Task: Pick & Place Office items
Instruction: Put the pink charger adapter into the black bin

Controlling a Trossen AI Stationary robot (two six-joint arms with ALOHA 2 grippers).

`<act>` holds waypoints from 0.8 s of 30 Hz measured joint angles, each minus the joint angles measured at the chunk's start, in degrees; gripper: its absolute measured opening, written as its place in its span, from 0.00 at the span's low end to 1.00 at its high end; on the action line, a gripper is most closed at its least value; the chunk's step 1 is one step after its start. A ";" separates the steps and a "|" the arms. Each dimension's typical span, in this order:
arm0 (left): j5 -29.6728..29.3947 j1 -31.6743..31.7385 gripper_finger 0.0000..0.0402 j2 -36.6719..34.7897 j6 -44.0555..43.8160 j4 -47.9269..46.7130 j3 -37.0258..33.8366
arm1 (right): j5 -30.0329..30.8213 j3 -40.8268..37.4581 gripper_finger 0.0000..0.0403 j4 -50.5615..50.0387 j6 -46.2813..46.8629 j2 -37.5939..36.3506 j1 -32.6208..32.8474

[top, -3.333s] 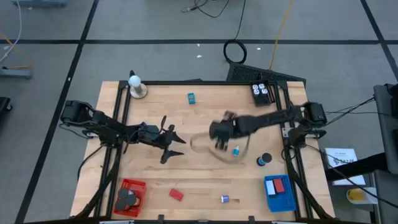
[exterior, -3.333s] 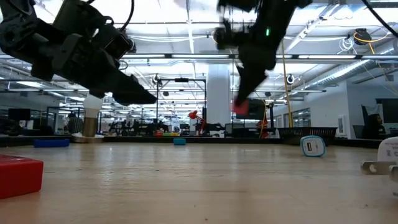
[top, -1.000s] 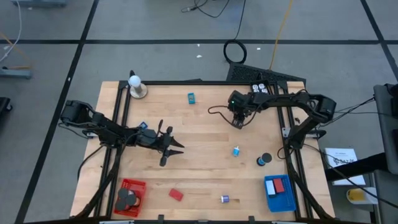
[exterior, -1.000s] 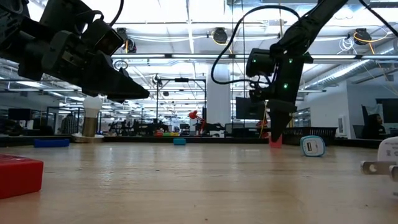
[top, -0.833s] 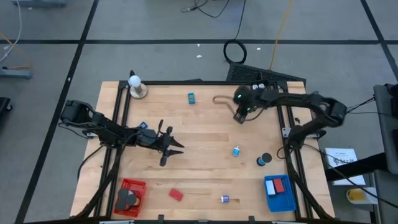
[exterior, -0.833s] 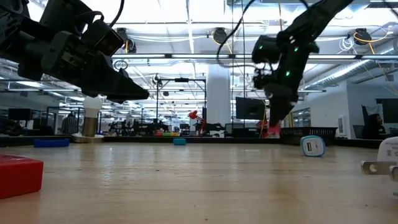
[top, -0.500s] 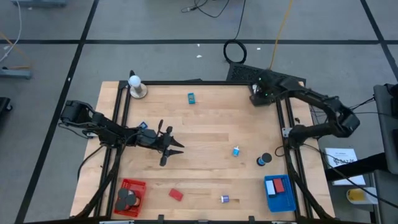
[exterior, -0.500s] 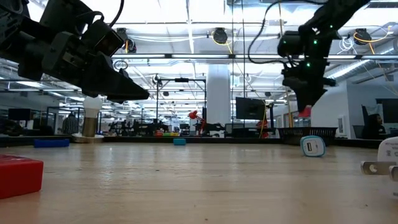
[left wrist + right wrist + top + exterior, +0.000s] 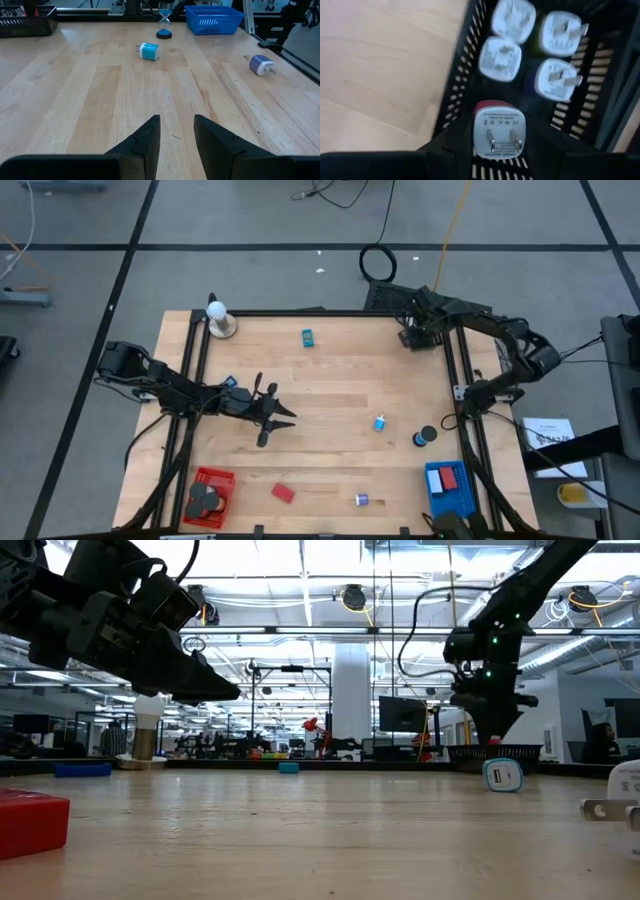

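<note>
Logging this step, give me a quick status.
Right gripper holds red-backed charger over black basket. Left gripper open, empty, mid-table. Nothing in the way.

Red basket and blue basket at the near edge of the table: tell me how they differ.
The red basket sits at the near left corner; the blue basket sits at the near right corner. The red basket holds black round discs; the blue basket holds a red block. They differ in colour, red against blue. Both are shallow, rectangular mesh baskets resting on the wooden table.
</note>
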 joint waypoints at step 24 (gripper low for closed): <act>0.00 0.01 0.30 0.00 0.05 -0.01 0.00 | -0.09 0.00 0.34 2.61 5.70 3.51 0.01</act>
